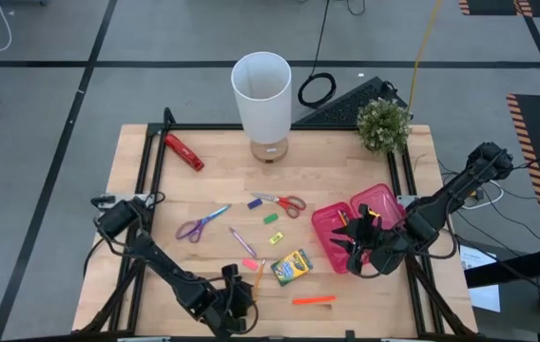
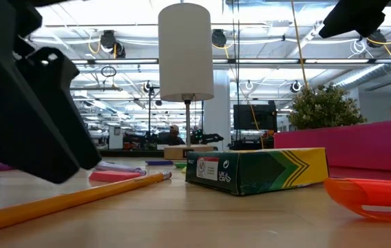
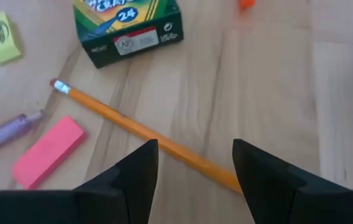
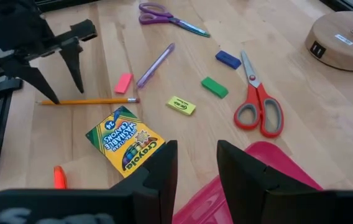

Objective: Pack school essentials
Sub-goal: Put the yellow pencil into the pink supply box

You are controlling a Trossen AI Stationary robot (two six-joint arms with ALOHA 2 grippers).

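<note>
Bright even overhead light, soft shadows, blurred low-view foreground.

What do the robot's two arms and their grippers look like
Both arms are dark, black jointed links with cables running along them. The left gripper has two flat, tapered black fingers that narrow to points. The right gripper has the same matte black fingers, with whitish markings at their base.

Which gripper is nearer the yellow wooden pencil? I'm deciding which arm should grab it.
Left. The left gripper hangs open right over the yellow wooden pencil, fingers straddling it. The right gripper sits across the table at the pink translucent case, beyond the crayon box.
</note>
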